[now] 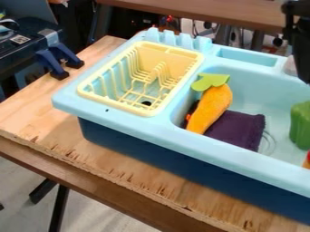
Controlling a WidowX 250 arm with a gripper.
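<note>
Plywood tabletop (130, 167) below, pale blue toy sink (151, 131) on top of it, and here's the black gripper (299, 43), hanging at the upper right by the sink's back rim. Open or closed? Can't tell from this view, and no telling whether it holds anything either.

Closest to it, look toward the camera: a green pepper (301, 125) sits in the basin, cut off by the right edge of the view. Just past that, still nearer the camera, a bit of something red and orange (307, 161) peeks in. Swing left of the gripper and there's a dark purple cloth (238, 129), bunched on the basin floor. Over the cloth's left part lies an orange toy carrot (212, 106), leafy green top toward the back, tip toward the front wall.

Farther left again, across the divider, a yellow dish rack (145, 108) fills the smaller compartment. And farthest off, two dark blue clamps (52, 63) grip the wooden edge at the upper left!
</note>
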